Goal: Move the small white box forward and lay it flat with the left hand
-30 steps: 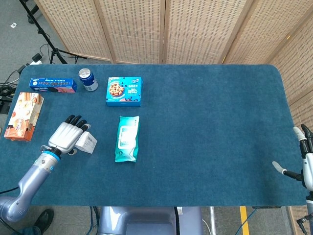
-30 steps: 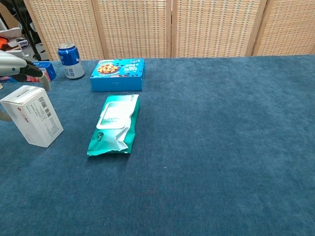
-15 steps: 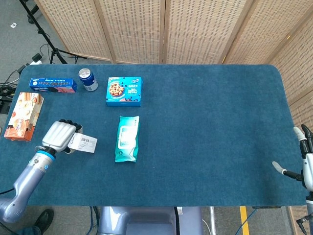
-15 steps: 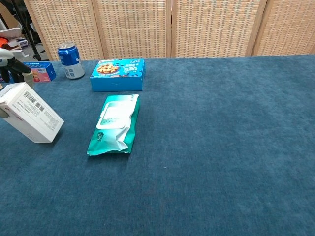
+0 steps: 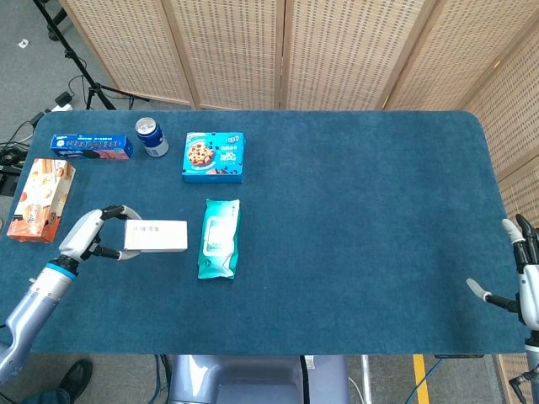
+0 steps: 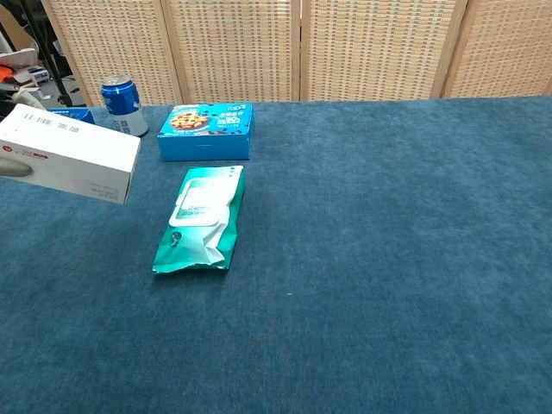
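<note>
The small white box [image 5: 157, 236] lies lengthwise, held just above the blue table by its left end. My left hand [image 5: 90, 236] grips that end at the table's front left, fingers and thumb pinching its back and front sides. In the chest view the small white box [image 6: 71, 159] fills the far left, nearly level, with only a grey fingertip [image 6: 19, 169] showing at the frame edge. My right hand [image 5: 520, 278] hangs at the table's right edge with its fingers spread and nothing in it.
A teal wipes pack [image 5: 219, 237] lies just right of the box. Behind it are a blue cookie box [image 5: 213, 156], a soda can [image 5: 152, 136] and a long blue packet [image 5: 90, 146]. An orange snack box [image 5: 41, 199] lies at the left edge.
The box has turned from standing tilted to lying nearly level and has lifted. My left hand has risen and turned, now gripping the box's left end. The right hand barely moved.
</note>
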`<act>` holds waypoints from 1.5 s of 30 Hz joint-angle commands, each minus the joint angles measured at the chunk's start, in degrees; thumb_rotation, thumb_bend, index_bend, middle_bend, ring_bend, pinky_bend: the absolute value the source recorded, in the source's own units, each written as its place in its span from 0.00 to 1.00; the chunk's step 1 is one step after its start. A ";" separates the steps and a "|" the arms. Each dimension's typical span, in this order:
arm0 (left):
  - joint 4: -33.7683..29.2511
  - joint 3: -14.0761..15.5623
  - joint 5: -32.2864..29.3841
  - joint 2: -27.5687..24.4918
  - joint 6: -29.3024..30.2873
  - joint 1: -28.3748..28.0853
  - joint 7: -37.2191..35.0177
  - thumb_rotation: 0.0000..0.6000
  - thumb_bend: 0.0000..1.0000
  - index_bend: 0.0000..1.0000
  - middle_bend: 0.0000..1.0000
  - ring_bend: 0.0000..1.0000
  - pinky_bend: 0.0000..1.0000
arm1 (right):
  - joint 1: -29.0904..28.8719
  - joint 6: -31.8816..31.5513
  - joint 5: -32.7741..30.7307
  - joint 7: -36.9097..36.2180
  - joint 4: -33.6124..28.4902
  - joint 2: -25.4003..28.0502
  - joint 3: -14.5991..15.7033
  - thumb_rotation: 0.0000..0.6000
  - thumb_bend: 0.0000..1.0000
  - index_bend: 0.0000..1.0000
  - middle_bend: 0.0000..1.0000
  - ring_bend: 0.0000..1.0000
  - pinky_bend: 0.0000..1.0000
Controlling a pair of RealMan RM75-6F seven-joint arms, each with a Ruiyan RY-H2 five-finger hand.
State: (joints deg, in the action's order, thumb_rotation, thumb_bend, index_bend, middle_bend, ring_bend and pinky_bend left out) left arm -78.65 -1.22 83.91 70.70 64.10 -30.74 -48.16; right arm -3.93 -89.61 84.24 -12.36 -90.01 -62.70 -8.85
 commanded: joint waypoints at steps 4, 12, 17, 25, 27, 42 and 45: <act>25.06 5.36 12.10 12.91 3.86 1.56 -35.60 1.00 0.18 0.56 0.54 0.33 0.33 | -0.11 0.26 0.10 0.19 0.12 -0.11 0.14 1.00 0.00 0.00 0.00 0.00 0.00; 33.10 7.66 13.17 16.45 2.61 0.78 -39.05 1.00 0.17 0.56 0.54 0.33 0.33 | -0.29 0.49 0.03 0.80 0.05 -0.32 0.13 1.00 0.00 0.00 0.00 0.00 0.00; 34.61 8.30 12.36 17.66 0.25 0.61 -35.82 1.00 0.17 0.56 0.53 0.32 0.33 | -0.29 0.50 0.00 0.97 -0.01 -0.37 0.16 1.00 0.00 0.00 0.00 0.00 0.00; 29.80 6.10 9.91 15.99 5.02 2.89 -23.61 1.00 0.06 0.02 0.00 0.00 0.00 | -0.20 0.36 -0.12 0.61 0.07 -0.26 0.06 1.00 0.00 0.00 0.00 0.00 0.00; 27.67 5.85 9.35 14.79 5.42 3.37 -20.58 1.00 0.05 0.00 0.00 0.00 0.00 | -0.17 0.31 -0.05 0.57 0.03 -0.20 0.09 1.00 0.00 0.00 0.00 0.00 0.00; 2.72 3.51 7.60 -2.90 15.75 8.18 7.21 1.00 0.03 0.00 0.00 0.00 0.00 | -0.04 -0.16 0.66 0.46 -0.20 -0.06 0.30 1.00 0.00 0.00 0.00 0.00 0.00; -6.69 1.74 1.07 -9.12 17.09 11.16 27.70 1.00 0.03 0.00 0.00 0.00 0.00 | 0.07 -0.65 1.27 0.91 -0.34 -0.13 0.48 1.00 0.00 0.00 0.00 0.00 0.00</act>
State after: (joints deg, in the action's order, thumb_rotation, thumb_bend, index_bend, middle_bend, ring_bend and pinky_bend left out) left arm -72.19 2.68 91.42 71.17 78.56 -23.37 -43.50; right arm -3.90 -90.13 85.37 -11.57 -90.31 -62.80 -8.42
